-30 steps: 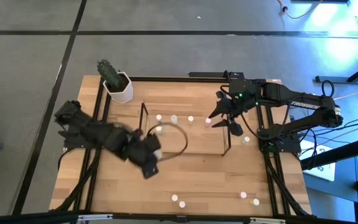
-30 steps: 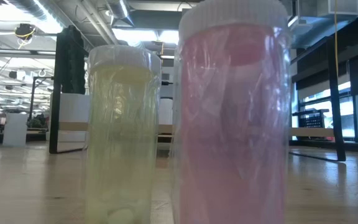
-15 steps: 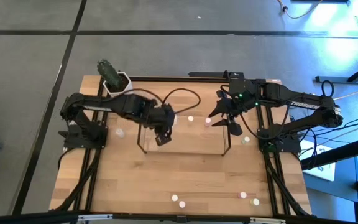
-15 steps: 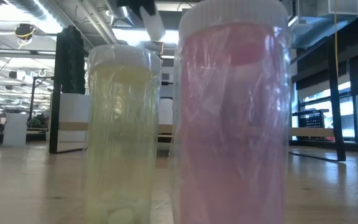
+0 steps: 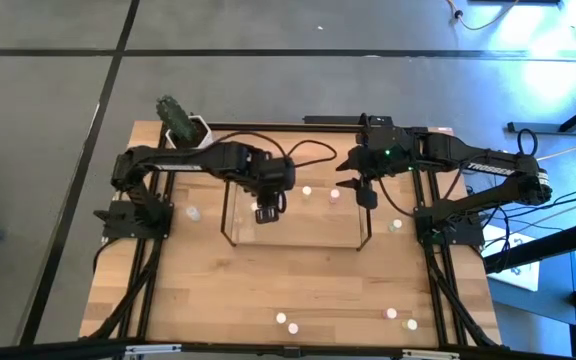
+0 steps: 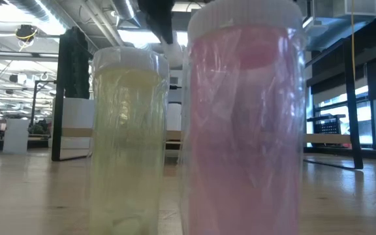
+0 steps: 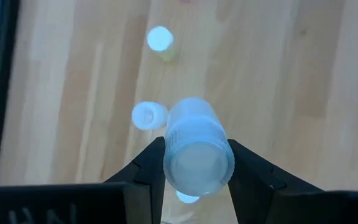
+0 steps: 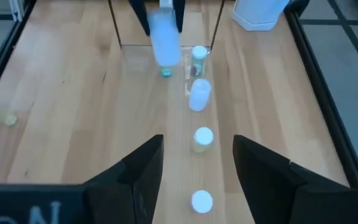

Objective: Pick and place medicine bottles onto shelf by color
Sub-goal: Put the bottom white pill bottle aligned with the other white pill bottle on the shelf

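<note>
A grey floor (image 5: 268,90) crossed by dark seams surrounds the wooden worktop (image 5: 298,280). Bright light falls at two o'clock. Beyond, ceiling ducts (image 6: 64,19) and windows (image 6: 371,111) show.

The high view hangs well above the tabletop (image 5: 308,285) and looks straight down, taking in both arms and the floor around. The low view sits at tabletop height, facing level into the room, so near a yellowish bottle (image 6: 126,137) and a pink bottle (image 6: 243,124) that they fill most of the picture. The left wrist view looks down the left hand (image 7: 194,165) onto the wood close beneath, a pale bottle (image 7: 194,149) right before the lens. The right wrist view looks forward past the right hand (image 8: 194,165) along the tabletop toward the shelf (image 8: 166,25) at 12 o'clock. Both it and the high view show the shelf and the white pot (image 5: 193,140).
</note>
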Tool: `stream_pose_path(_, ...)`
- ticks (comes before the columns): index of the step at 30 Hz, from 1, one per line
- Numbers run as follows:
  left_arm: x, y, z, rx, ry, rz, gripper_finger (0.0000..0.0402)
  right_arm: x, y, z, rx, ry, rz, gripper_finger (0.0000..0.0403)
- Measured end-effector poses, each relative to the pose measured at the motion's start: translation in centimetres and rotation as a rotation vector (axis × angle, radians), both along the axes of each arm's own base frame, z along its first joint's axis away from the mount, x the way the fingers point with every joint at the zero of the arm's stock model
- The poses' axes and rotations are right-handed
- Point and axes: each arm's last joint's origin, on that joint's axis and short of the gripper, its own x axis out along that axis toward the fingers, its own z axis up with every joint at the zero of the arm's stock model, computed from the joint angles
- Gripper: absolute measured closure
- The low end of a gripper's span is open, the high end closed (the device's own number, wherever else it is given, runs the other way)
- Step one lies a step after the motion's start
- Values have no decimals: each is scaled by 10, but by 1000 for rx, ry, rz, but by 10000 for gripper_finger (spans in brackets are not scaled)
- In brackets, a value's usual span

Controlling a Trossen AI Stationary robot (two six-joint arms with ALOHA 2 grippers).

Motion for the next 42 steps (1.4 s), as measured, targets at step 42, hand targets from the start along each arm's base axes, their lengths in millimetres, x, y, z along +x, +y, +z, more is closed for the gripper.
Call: stream_pose_path(42, 47, -5, -88, -61, 219, 72, 280, 0, 0, 0, 50, -5, -41, 208)
